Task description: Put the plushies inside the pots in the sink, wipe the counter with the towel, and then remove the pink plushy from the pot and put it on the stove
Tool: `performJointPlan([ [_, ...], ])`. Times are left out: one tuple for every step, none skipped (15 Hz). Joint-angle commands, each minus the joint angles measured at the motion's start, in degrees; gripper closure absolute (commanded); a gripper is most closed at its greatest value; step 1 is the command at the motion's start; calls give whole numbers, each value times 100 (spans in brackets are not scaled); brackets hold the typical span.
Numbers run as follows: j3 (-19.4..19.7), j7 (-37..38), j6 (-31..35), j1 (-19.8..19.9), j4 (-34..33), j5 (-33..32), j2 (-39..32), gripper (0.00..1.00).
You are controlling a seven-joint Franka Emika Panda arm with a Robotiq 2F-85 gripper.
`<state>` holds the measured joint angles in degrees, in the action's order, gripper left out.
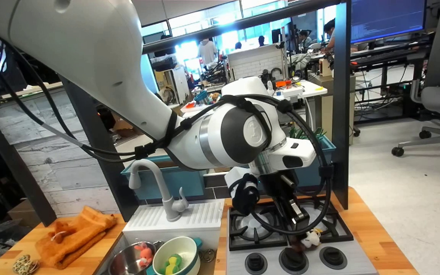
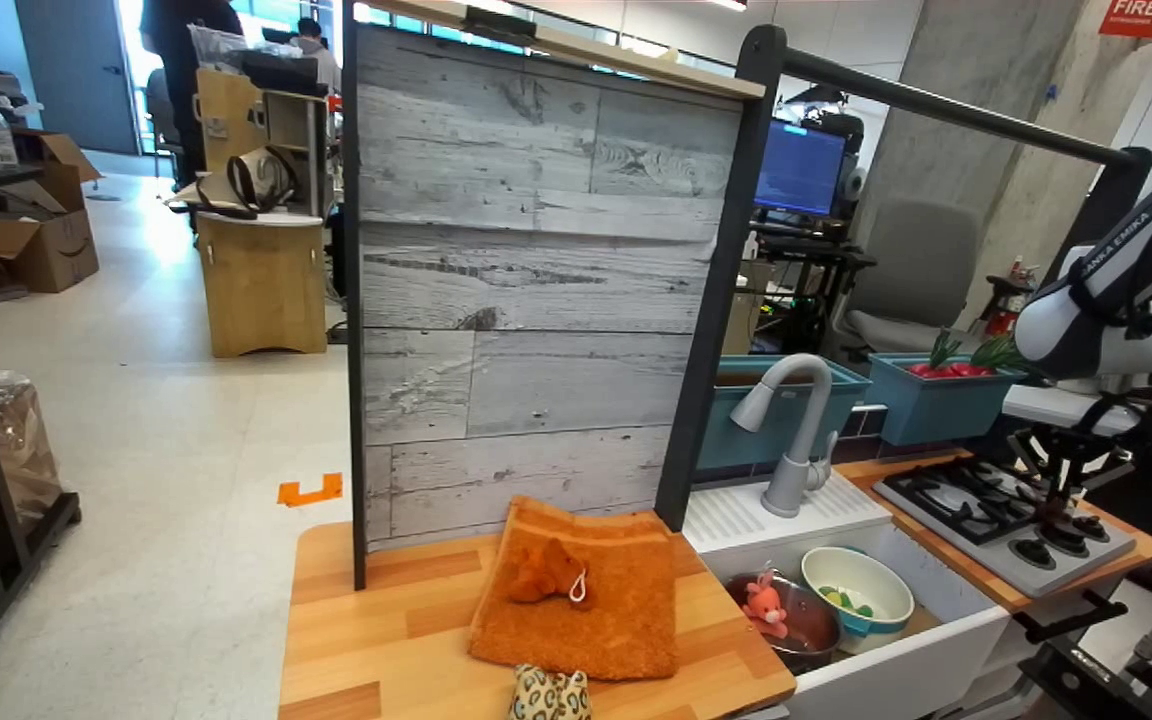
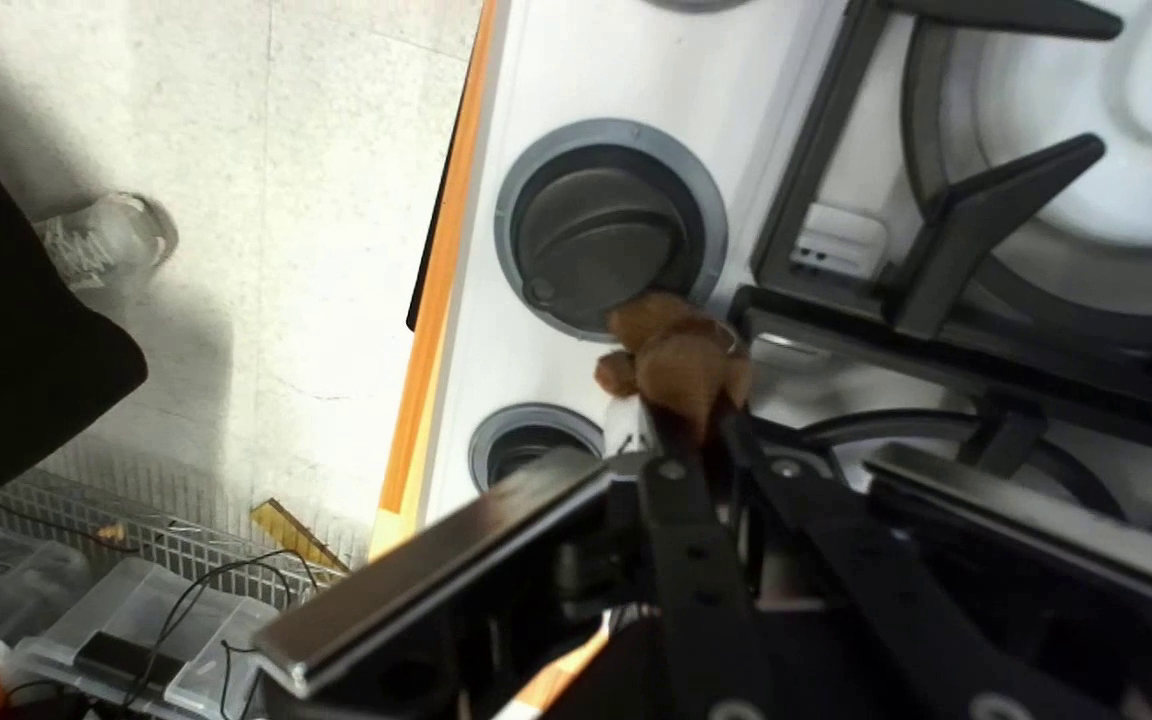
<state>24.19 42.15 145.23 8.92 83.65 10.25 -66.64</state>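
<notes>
Over the stove [image 1: 313,266], the end effector [image 3: 704,435] pinches a blurred, partly hidden brown plushy [image 3: 678,368].

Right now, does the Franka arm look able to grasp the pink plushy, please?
Probably not yet: its claw appears closed on a brown plushy over the stove. Once freed, the way looks open from above: the pink plushy sits in an uncovered metal pot in the sink.

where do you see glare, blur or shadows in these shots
Wrist view: the brown plushy looks soft and blurred, its features hard to make out, while the stove knob beside it has cleaner edges; a soft shadow lies on the floor by the shoe, itself hazy. Both exterior views: background windows glare nearly white.
</notes>
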Motion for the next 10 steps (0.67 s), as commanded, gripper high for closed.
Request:
performJointPlan([
  [-331,-397,30,-25,618,-104,599,99],
  [-490,-755,151,-50,1034,-97,963,100],
  [-594,-1062,252,-77,1300,-101,1219,99],
  [-698,-1335,410,-73,1523,-76,1406,99],
  [-822,-1601,559,-79,1769,-38,1631,99],
  [-934,-1862,719,-108,2036,-15,1863,99],
  [-1074,-2092,875,-127,2319,-5,2101,99],
  [-1236,-2317,1042,-126,2592,19,2326,99],
  [-1433,-2523,1158,-131,2874,56,2528,99],
  [-1653,-2731,1281,-118,3176,104,2698,99],
])
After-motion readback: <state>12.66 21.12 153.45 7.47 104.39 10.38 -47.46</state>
